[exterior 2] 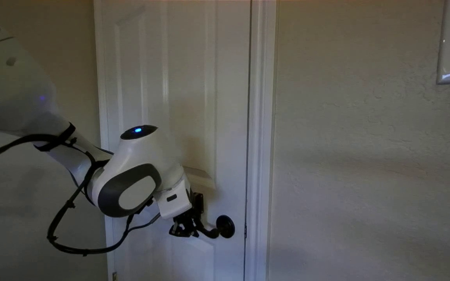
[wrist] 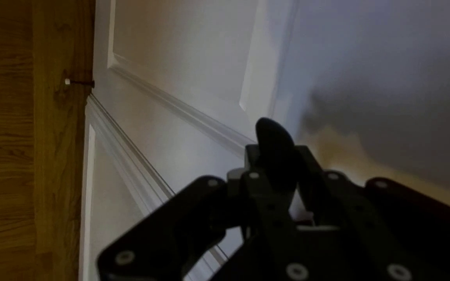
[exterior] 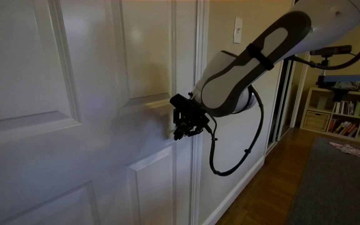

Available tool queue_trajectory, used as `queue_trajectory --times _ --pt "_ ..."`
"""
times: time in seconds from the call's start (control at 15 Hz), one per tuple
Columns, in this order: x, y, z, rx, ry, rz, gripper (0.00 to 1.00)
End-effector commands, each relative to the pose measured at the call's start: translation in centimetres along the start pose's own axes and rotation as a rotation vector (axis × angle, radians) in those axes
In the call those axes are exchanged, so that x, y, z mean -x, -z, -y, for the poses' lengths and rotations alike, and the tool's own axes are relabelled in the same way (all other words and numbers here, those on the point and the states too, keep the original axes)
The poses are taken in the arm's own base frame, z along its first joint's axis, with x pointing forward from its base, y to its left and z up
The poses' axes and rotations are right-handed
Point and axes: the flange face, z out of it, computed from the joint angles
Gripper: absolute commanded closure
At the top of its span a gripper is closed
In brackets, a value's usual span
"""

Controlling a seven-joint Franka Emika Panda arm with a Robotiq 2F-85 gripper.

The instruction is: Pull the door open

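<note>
your fingers [wrist: 264, 203] pinch the lever handle [wrist: 274, 144]; in an exterior view, round base [exterior 2: 225, 226] at their three o'clock, door [exterior 2: 231, 128] behind.

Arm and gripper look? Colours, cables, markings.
The arm has rounded white shells with dark grey inlays framing lighter panels. A black strap wraps around it, and a black cable with small ties loops below. In an exterior view, a dark oval cap carries a blue light. The gripper is black, with pale round screw heads showing in the wrist view. No lettering is legible.
</note>
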Motion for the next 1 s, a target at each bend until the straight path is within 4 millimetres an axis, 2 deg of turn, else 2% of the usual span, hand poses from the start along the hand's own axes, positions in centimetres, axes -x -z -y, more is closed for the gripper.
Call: queue_trajectory --times 0.0,0.27,0.47,0.6,0.93 --pt "1.0 -3.4 -2.8 0.070 0.068 0.024 0.89" --pt "-0.2 -4.4 -4.9 0.108 0.130 0.012 0.89" --pt "-0.5 -3.8 -5.8 0.123 0.142 0.012 0.89" --pt "0.0 -2.6 -6.1 0.125 0.148 0.027 0.89" --pt "2.5 2.2 -6.6 0.119 0.133 0.100 0.89"
